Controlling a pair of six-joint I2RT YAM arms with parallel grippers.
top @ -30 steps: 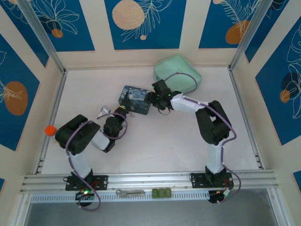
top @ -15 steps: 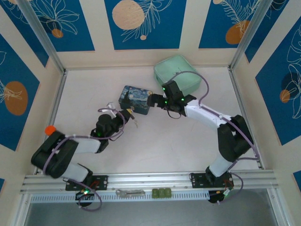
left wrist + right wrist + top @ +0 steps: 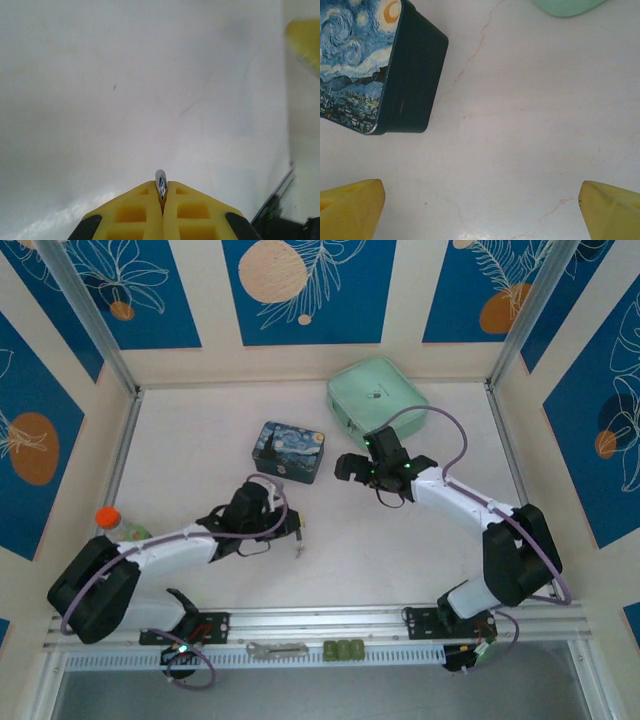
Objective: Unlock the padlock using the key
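My left gripper (image 3: 293, 529) hovers over the table's middle, in front of the painted tin, and is shut. In the left wrist view its yellow jaws (image 3: 161, 191) pinch a small silvery metal tip, the key (image 3: 160, 180), which pokes out between them. A thin silvery bit (image 3: 300, 545) hangs just below the fingertips in the top view. The padlock is out of view. My right gripper (image 3: 346, 468) stands wide open to the right of the tin, and nothing lies between its fingers (image 3: 352, 206).
The blue-and-yellow painted tin (image 3: 289, 451) (image 3: 365, 65) sits closed at mid-table. A mint-green pouch (image 3: 377, 405) lies at the back right. An orange-capped bottle (image 3: 108, 517) stands at the left wall. A flat grey tool (image 3: 277, 648) and green blocks (image 3: 343, 650) rest on the front rail.
My left gripper pulled away from the tin toward the front, staying shut on the key. My right gripper opened wide and drew back to the right of the tin.
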